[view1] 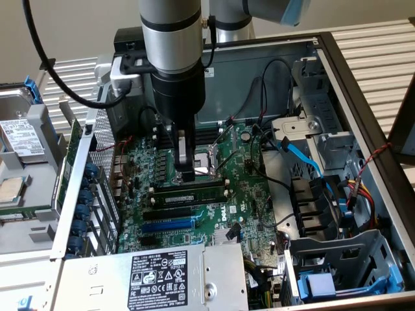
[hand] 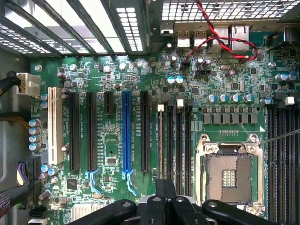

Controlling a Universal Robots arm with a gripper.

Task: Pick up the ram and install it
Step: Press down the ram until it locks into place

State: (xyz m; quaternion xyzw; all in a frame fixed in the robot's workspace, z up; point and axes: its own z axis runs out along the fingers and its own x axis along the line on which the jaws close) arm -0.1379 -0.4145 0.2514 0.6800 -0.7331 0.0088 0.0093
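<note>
Claw [view1: 186, 173] shut, fingers pressed together, nothing seen between them. Pointed straight down over the board [view1: 241, 194], tips hanging just on the side of the socket [view1: 206, 162] that faces the slots. Judged a pushing pose rather than a carrying one: closed fingers make a blunt tip for bearing down on an edge.

Ram [view1: 188, 192] not in the claw. Standing on edge in a memory slot, parallel to the socket's long side, in the slot of that bank farthest from the socket. Wrist view puts the claw [hand: 166, 187] directly in line with the ram [hand: 161, 140], near the middle of its length. Cannot tell whether tips touch the top edge or hover just above it.

Other memory slots [hand: 179, 140] between ram and socket bare. White latch [hand: 161, 107] at the ram's end visible, apparently upright against the stick; full seating not confirmed from these views.

Blue slot [hand: 126, 133] farther from the socket than the ram, beyond one black slot, untouched. Second bank of slots [hand: 281, 154] on the socket's opposite side, bare.

Pick-up judged done, ram placed in slot; seating state uncertain.
</note>
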